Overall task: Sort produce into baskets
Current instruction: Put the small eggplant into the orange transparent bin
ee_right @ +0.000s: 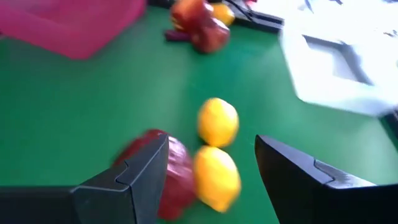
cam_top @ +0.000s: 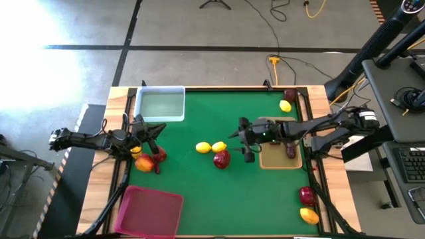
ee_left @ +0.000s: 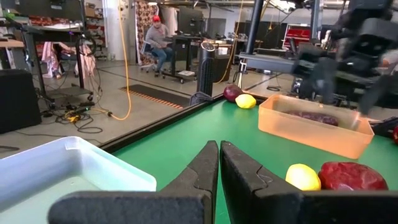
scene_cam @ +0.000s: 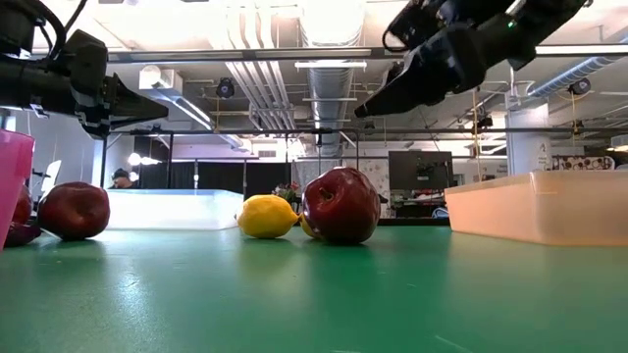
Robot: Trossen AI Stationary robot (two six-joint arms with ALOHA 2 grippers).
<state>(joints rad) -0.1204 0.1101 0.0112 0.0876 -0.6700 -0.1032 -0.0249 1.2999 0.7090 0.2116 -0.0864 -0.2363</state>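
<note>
The right gripper [cam_top: 247, 150] hangs above mid tabletop [cam_top: 199, 192], fingers [ee_right: 134, 177] roughly half open w/ nothing between them, nose pointed at a tight cluster: two lemons [cam_top: 211, 147] side by side and a dark red apple [cam_top: 222, 159] touching or nearly touching the nearer one. That crowding is the risk, imo. From the right wrist view one finger lines up over the apple and the other sits clear of the lemons, so a straight drop could land a finger on the apple, or close on lemon + apple together, or just knock the round ones rolling across the green. Smooth lemon skin could also squirt out of a partial pinch. The tan tray [cam_top: 272, 161] is just behind the gripper w/ a dark purple piece [cam_top: 291, 150] in it; a backward swing could clip its wall. Left gripper [cam_top: 147, 135] waits near the left edge, fingers [ee_left: 205, 171] shut, empty, beside the clear bin [cam_top: 160, 104], w/ a few more red and orange fruits [cam_top: 147, 160] below it. Pink bin [cam_top: 149, 211] sits at the near left corner, empty as far as I can tell. More produce lies well apart: a lemon and dark fruit [cam_top: 287, 101] by the far right corner, a red fruit and yellow one [cam_top: 307, 204] by the near right corner.
</note>
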